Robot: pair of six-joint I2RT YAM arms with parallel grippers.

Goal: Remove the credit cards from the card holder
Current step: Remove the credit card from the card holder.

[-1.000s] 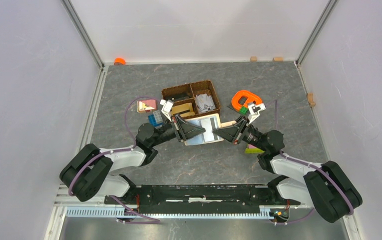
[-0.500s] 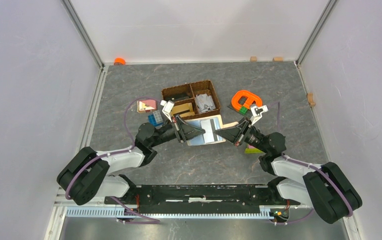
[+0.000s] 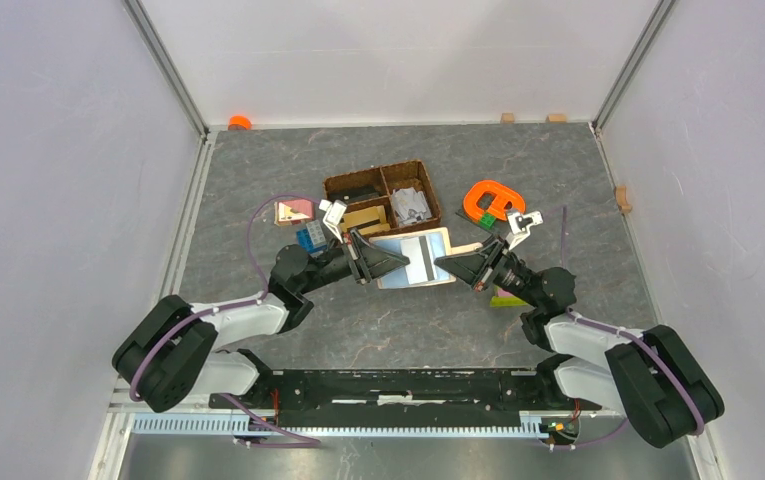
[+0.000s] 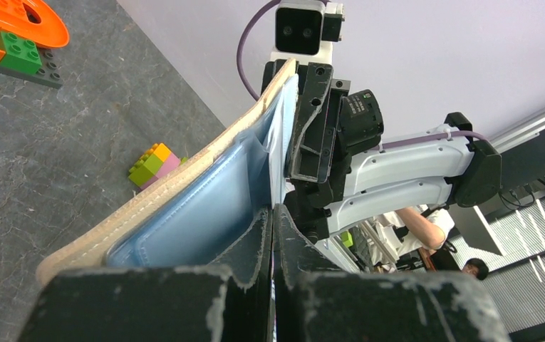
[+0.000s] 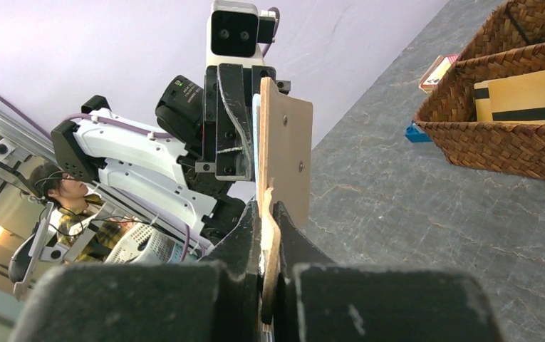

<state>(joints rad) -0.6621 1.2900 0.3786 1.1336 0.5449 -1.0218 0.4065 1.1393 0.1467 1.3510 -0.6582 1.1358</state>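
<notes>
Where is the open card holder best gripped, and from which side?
By its thin outer edge, from the right side. The card holder is spread open and flat, so the left gripper pinches the white card inside and the right gripper the beige right edge, jaws closing across the thickness. That likely leaves the inner pockets reachable.

Beige leather-like folding card holder [image 3: 416, 260] was mid-table, between left gripper [image 3: 403, 262] at the white card in its middle and right gripper [image 3: 442, 264] at its right edge. Brown woven divided basket [image 3: 376, 171] just behind it. Orange plastic ring [image 3: 491, 198] right of basket. Blue toy brick [image 3: 309, 239] left of holder. Multicoloured brick stack [image 3: 505, 297] front-right, beside right arm.
</notes>
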